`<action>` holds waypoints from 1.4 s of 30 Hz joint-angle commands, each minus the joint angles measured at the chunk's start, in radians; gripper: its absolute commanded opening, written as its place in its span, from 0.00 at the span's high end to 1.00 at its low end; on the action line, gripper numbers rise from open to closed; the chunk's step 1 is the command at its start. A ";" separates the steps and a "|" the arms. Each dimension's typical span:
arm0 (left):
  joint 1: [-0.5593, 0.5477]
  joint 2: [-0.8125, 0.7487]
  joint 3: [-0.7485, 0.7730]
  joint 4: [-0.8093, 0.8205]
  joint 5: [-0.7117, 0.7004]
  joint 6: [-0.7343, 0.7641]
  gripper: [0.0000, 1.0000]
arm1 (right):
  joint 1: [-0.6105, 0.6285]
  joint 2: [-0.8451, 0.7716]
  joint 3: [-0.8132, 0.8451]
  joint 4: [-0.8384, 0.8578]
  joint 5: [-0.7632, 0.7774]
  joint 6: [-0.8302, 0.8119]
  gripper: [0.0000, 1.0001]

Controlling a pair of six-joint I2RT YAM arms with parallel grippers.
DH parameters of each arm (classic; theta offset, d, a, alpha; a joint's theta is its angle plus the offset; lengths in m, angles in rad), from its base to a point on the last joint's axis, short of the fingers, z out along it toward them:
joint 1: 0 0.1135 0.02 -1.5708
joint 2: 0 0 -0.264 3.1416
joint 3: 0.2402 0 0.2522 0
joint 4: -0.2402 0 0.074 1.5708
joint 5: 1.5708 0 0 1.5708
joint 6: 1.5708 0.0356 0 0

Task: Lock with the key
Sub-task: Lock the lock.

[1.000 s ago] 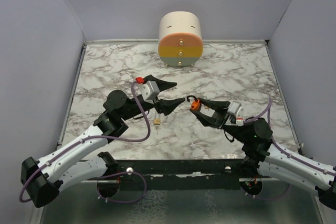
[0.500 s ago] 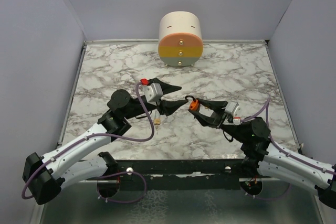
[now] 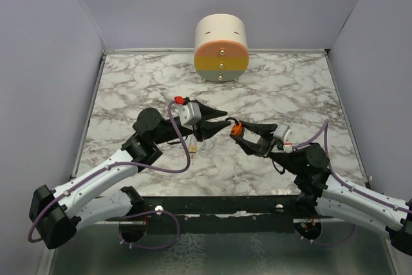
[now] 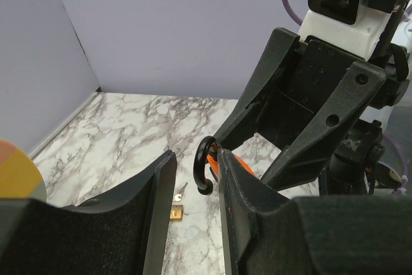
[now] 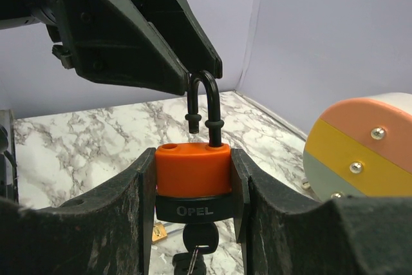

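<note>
right gripper [image 3: 239, 131]: clamped on the orange padlock [image 5: 192, 170], key [image 5: 196, 252] stuck in underneath
left gripper [image 4: 195, 156]: fingers apart, either side of the raised shackle [image 4: 203, 173]

Marble table [image 3: 129, 82] — striped drum [image 3: 221, 48], brass padlock [image 3: 193, 149]

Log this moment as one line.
right tool: grips orange padlock | key: in its underside | shackle: up, unlatched | left tool: open, tips at shackle

We are looking into a robot lab booth: lavender walls [image 3: 51, 62] are rising behind and beside the left gripper [image 3: 225, 122] and right gripper [image 3: 237, 131], marble-print table [image 3: 290, 88] lying beneath.
</note>
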 commanded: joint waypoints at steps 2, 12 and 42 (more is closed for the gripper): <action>0.002 0.023 0.035 0.032 0.058 -0.020 0.66 | -0.002 -0.004 0.023 0.083 0.000 0.009 0.98; 0.002 0.034 0.037 0.040 0.055 -0.025 0.75 | -0.001 -0.005 0.024 0.084 0.006 0.007 0.98; -0.039 0.110 0.070 0.086 -0.043 -0.452 1.00 | 0.000 0.094 0.026 0.181 0.114 -0.178 0.98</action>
